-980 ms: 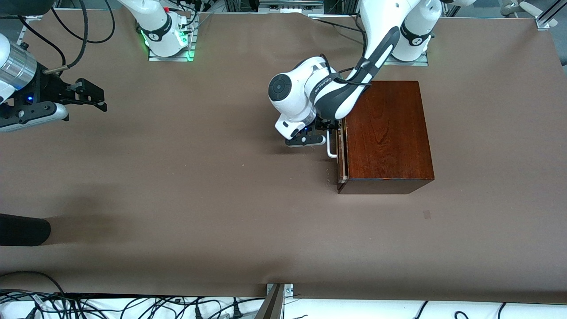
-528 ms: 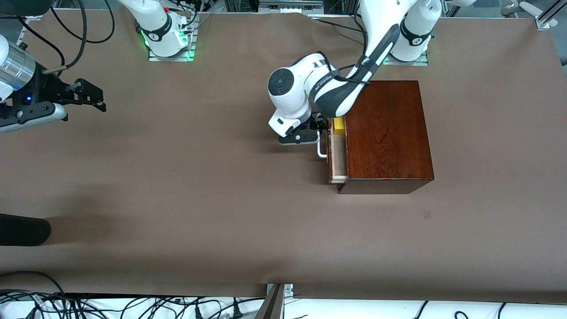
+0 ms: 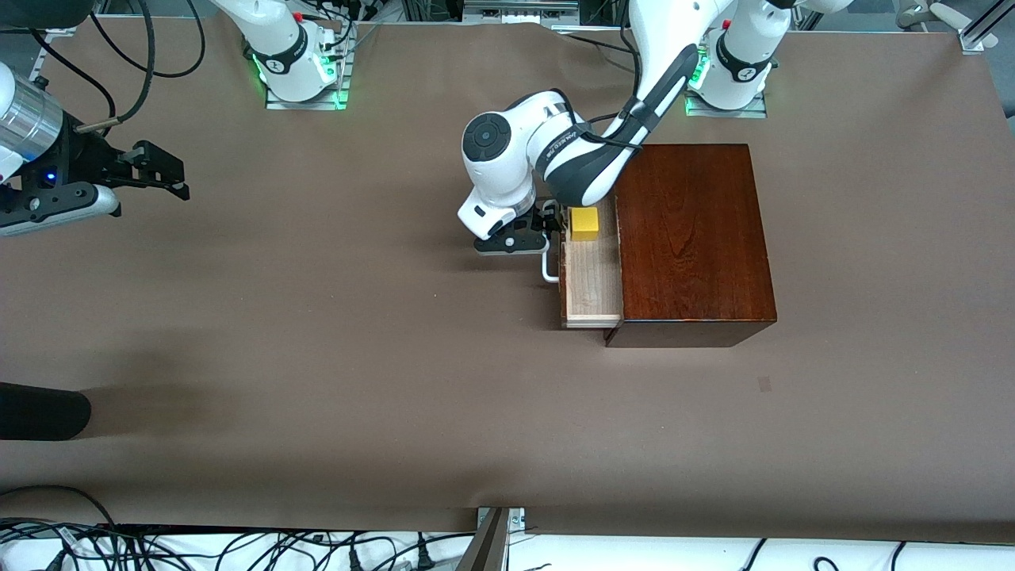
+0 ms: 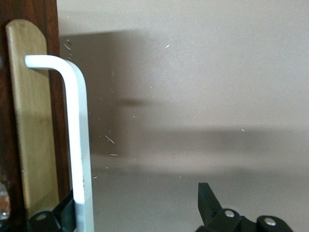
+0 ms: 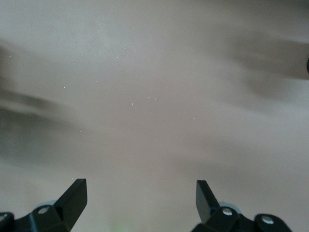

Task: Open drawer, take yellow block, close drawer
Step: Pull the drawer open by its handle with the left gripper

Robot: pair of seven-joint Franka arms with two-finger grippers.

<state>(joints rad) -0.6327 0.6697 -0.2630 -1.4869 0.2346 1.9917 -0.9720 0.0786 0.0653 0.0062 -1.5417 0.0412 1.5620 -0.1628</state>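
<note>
The mahogany box [image 3: 690, 238] stands near the left arm's base. Its drawer [image 3: 591, 285] is pulled partly out toward the right arm's end, showing the pale wood tray. The yellow block [image 3: 584, 224] sits in the tray at the end farther from the front camera. My left gripper [image 3: 547, 228] is open at the white handle [image 3: 547, 268]; in the left wrist view one finger [image 4: 65, 212] is hooked behind the handle [image 4: 79, 135], the other finger [image 4: 206, 200] stands well apart. My right gripper [image 3: 178, 176] is open and empty, waiting over the table's right-arm end, also in its wrist view [image 5: 140, 193].
A dark rounded object [image 3: 40, 411] lies at the table's edge at the right arm's end, nearer the front camera. Cables [image 3: 238, 547] hang along the front edge. Brown table cover [image 3: 357, 317] stretches between the arms.
The drawer has slid out of the box toward the right arm's end, with my left gripper moving along at the handle. The yellow block has come into view. The right arm has not moved.
</note>
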